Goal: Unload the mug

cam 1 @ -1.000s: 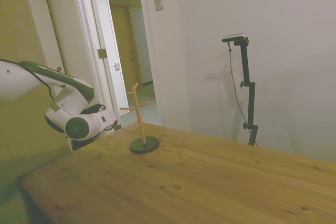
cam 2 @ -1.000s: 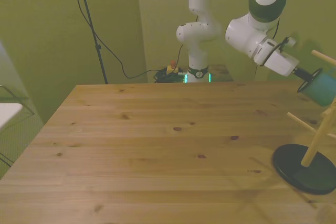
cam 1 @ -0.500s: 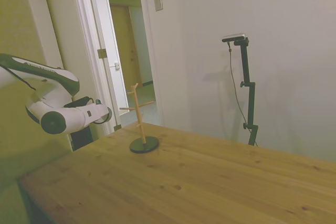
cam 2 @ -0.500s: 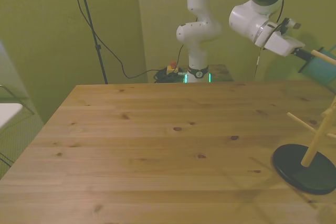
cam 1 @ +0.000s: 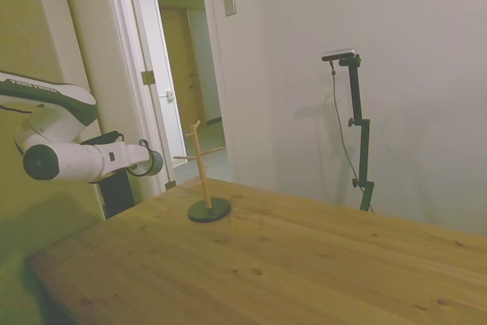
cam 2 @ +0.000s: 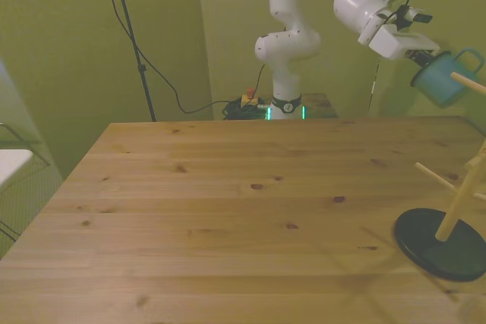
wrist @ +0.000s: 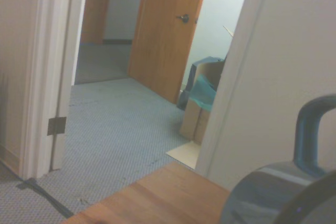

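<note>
The mug was off the peg stand and held in the air by the gripper, clamped at its rim, handle up, close beside the top peg. Lift-off looked done — what remained: carry it clear and set it on the table. 1 mug only.

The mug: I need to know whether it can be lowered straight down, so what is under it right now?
The mug hangs in the pincer, high beside the wooden peg stand, with one peg tip in front of it. The views differ on whether the table lies directly beneath.
</note>
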Motion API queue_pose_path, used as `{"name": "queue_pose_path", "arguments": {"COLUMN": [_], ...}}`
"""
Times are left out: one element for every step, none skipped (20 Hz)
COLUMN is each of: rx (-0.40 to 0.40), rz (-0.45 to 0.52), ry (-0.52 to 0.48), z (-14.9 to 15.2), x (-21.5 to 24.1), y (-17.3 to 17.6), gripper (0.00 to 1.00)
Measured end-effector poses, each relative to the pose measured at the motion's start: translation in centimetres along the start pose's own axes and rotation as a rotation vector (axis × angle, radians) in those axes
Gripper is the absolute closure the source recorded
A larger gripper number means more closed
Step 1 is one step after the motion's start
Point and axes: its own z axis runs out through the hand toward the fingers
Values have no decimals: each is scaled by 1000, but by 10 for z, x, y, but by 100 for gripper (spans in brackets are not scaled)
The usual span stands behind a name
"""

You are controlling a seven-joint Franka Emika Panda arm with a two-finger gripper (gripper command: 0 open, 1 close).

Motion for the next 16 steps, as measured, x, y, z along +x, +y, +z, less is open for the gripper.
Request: {"name": "queue_pose_path", "arguments": {"rx": [-16, -34, -50, -66, -81, -99, -119, -136, -152, -169, -189, -211, -231, -251, -273, -295], "rz": [11, 22, 33, 45, 55, 64, 77, 94, 98, 108, 122, 137, 150, 167, 188, 211], "ry": [-5, -14, -24, -34, -45, -54, -63, -69, -81, -91, -99, -108, -118, -126, -134, -142], "z": [-2, -4, -6, -8, -10, -12, -14, -16, -18, -20, -23, -25, -26, -26, -27, -27], "x": [0, -2, -4, -7, -10, -12, -12, -14, -18, -21, -22, -22, -22, -22, -20, -18], "y": [-1, -2, -4, -5, -6, -7, -8, -10, -13, -14, -12, -8, -4, 1, 6, 10], "gripper": [100, 100, 100, 100, 100, 100, 100, 100, 100, 100, 100, 100, 100, 100, 100, 100]}}
